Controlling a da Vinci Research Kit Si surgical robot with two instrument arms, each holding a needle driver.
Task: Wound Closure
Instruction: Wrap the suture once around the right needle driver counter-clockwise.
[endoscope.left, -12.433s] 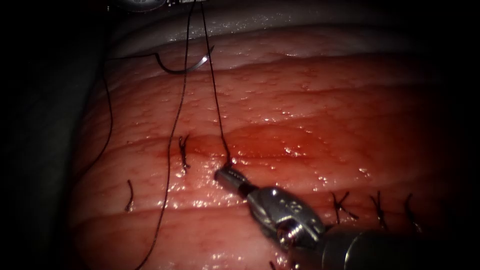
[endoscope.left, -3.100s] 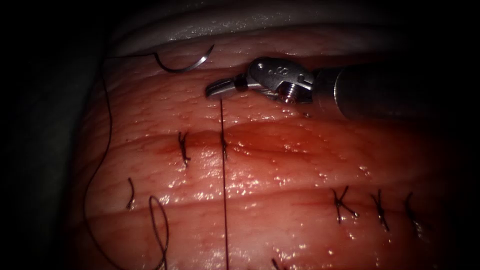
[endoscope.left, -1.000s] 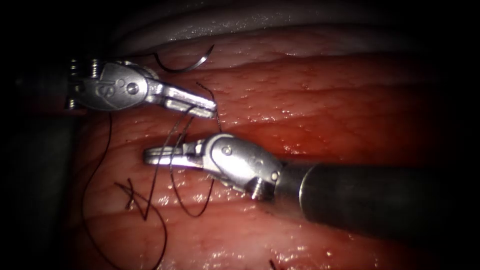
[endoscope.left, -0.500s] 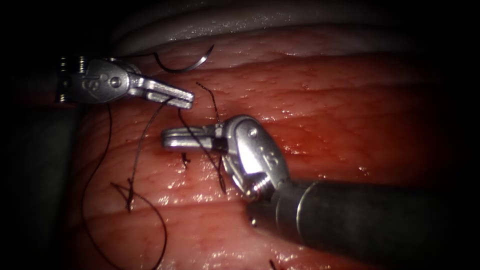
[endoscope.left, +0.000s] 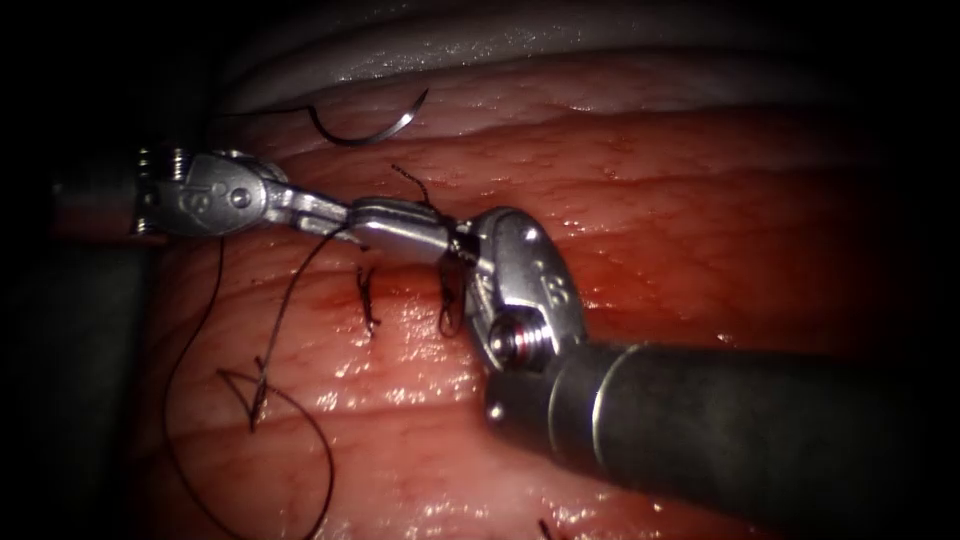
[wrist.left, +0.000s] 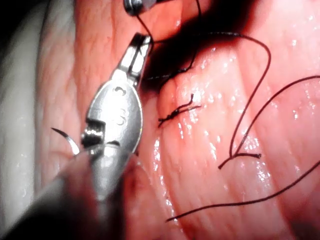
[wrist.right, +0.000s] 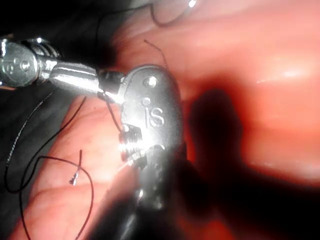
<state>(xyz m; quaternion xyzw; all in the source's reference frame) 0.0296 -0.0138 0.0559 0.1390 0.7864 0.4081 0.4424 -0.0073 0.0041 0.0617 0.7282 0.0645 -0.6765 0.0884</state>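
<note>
- Endoscope view: the left tool (endoscope.left: 335, 212) and the right tool (endoscope.left: 385, 225) meet tip to tip just above the cut (endoscope.left: 600, 290) in the tissue (endoscope.left: 700, 200). The left tool's fingers are pressed together, pinching the thread (endoscope.left: 285, 300); whether the right tool's fingers are spread or pressed together cannot be told. The needle (endoscope.left: 365, 130) lies free on the tissue well above the cut, held by neither tool and not in the tissue. A stitch (endoscope.left: 367, 297) crosses the cut's left end, and thread loops over the tissue below the cut.
- Left wrist view: the left tool (wrist.left: 141, 44) pinches the thread (wrist.left: 260, 75) at its tip, beside a stitch (wrist.left: 177, 111) in the tissue (wrist.left: 210, 175). The needle (wrist.left: 67, 140) lies behind the tool.
- Right wrist view: the right tool (wrist.right: 107, 80) meets the left tool (wrist.right: 92, 85) over the tissue (wrist.right: 260, 60), with thread (wrist.right: 60, 160) trailing beside them.
</note>
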